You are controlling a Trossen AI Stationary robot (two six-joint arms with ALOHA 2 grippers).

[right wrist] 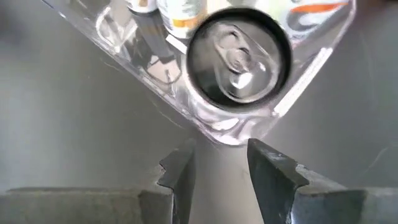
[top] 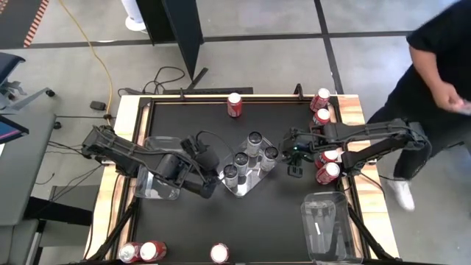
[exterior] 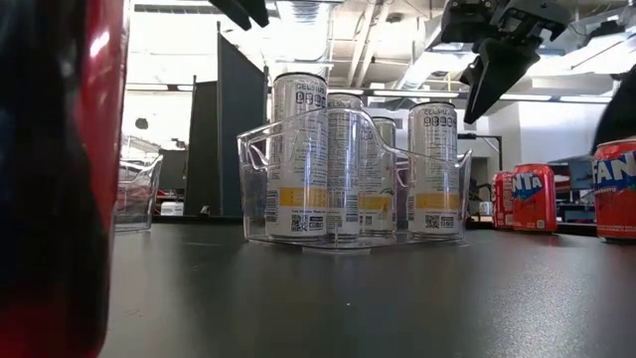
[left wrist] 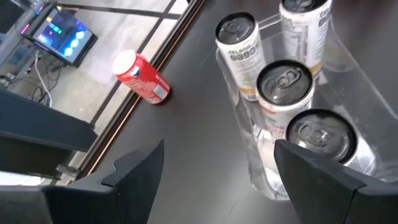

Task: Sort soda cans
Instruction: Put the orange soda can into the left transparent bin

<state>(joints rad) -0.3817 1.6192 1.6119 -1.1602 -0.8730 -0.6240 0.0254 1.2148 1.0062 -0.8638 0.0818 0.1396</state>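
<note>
Silver cans stand upright in clear tray.

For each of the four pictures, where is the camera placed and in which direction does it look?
High view: above the table, looking straight down; both arms show, left gripper, right gripper.
Low view: at table height, looking level at the clear tray of silver cans; the right gripper hangs above.
Left wrist view: on the left arm, looking down past its open gripper.
Right wrist view: on the right arm, looking down past its gripper.
Shared: all four show the tray with silver cans.
</note>
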